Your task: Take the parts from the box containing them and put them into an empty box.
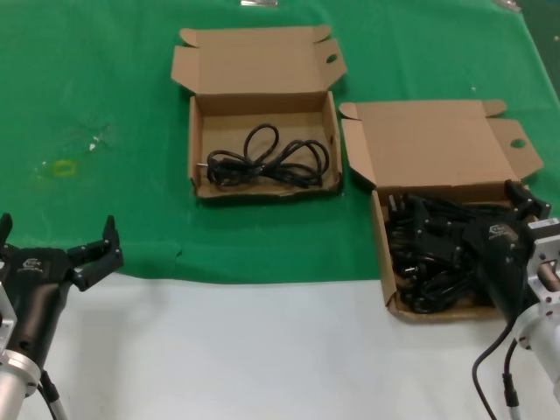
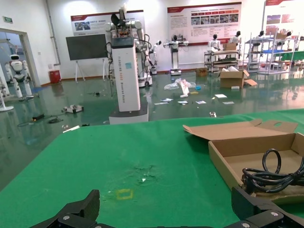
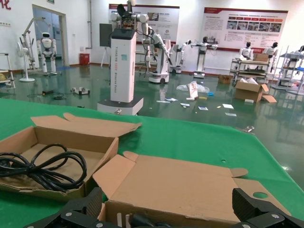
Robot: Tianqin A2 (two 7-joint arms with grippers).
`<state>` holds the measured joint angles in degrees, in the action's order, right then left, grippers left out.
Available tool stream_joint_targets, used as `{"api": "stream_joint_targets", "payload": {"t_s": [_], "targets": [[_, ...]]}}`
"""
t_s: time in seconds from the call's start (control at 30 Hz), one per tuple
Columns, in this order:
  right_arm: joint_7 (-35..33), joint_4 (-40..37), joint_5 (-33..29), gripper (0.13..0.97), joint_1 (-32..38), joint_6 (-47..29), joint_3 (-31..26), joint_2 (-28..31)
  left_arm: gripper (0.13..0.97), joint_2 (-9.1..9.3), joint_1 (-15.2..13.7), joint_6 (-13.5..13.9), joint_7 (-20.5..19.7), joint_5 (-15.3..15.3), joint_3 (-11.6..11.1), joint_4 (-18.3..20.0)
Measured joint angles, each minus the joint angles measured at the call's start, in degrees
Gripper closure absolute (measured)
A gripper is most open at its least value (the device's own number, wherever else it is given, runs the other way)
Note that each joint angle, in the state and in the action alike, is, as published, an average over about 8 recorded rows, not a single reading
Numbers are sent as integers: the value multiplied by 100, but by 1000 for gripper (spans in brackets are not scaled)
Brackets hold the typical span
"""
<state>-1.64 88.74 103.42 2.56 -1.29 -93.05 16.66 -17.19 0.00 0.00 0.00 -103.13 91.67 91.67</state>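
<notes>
My right gripper's (image 1: 525, 206) fingers stood spread, hanging over the near box (image 1: 385, 254) at the table's right front, just above the tangled black cords (image 1: 429, 254) heaped inside it; whether a tip touched the pile, I could not tell; my left gripper (image 1: 57, 245), fingers likewise spread and holding nothing, waited low at the left, over the edge of the green cloth (image 1: 87, 87). I judged those cords light, limp and apt to snag on one another, the moulded plugs being the only stiff parts; a bite across a bundled loop near the heap's top looked safest, since a plug might slip and drag its neighbours. The heap had no single axis that I could make out; strands ran every way. Farther off, near the table's middle, the second box (image 1: 197, 149) sat open with one cord (image 1: 267, 162) already in it, coiled in loose loops, its long run lying roughly left to right across the floor of the box.
</notes>
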Motion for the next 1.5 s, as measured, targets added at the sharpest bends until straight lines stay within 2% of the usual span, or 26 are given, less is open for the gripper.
{"api": "stream_joint_targets", "payload": {"t_s": [1.5], "targets": [[0,0,0,129,0,0,0,0,132,0,0,0,0,0,0,0]]}}
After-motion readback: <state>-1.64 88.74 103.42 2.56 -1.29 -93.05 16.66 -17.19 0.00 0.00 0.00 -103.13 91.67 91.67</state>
